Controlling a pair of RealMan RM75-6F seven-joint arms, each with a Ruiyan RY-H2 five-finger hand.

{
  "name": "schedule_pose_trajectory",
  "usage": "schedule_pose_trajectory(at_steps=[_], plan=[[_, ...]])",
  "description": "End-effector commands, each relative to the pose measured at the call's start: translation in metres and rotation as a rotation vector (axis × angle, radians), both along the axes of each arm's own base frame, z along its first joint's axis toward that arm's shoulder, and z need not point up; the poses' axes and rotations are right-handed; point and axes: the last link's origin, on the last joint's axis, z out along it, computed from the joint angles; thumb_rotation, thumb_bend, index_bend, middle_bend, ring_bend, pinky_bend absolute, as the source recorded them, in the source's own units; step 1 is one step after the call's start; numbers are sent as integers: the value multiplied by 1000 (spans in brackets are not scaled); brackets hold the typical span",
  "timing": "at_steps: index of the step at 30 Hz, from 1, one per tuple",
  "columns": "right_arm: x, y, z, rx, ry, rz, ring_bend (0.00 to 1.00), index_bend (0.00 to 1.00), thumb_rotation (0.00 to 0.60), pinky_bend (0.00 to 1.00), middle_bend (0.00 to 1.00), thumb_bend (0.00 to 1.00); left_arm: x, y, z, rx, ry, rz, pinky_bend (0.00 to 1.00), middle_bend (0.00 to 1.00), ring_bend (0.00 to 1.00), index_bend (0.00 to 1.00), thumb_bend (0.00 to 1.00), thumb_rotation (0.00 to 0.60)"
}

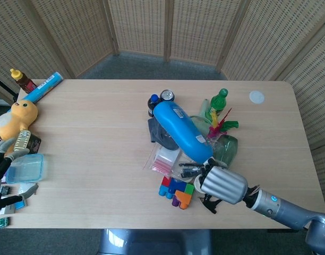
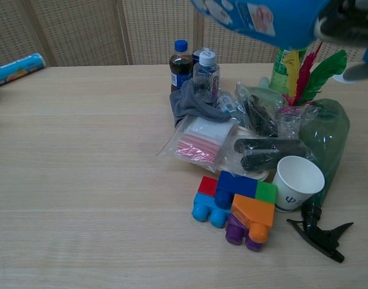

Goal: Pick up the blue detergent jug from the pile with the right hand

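The right hand (image 1: 222, 184) grips the blue detergent jug (image 1: 182, 132) by one end, its fingers wrapped around it, and holds it in the air above the pile; the jug slants away from the hand toward the far left. Directly under the hand lie a white paper cup (image 2: 297, 183) and a black spray trigger (image 2: 320, 236), with a green plastic bottle (image 2: 328, 139) beside them. To the hand's left sit the colored building blocks (image 1: 176, 192). The left hand (image 1: 4, 157) rests at the table's (image 1: 93, 159) far left edge, well apart, fingers spread over a blue plastic container (image 1: 25, 168).
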Motion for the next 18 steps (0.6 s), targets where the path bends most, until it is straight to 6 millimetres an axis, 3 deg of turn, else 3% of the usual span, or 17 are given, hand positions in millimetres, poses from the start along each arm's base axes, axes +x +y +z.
schedule_pose_trajectory(at_steps=[1, 10, 18], plan=[[22, -11, 24, -58, -47, 6, 831, 831, 600, 796, 804, 146, 0, 0, 0, -1, -1, 0, 0, 0, 0, 243, 0, 600], [65, -33, 69, -169, -117, 6, 830, 832, 600, 796, 803, 146, 1, -1, 3, 9, -9, -2, 0, 0, 0, 243, 0, 600], [83, -28, 82, -182, -128, 29, 830, 834, 600, 796, 803, 146, 1, -1, 4, 7, -15, -5, 0, 0, 0, 243, 0, 600]])
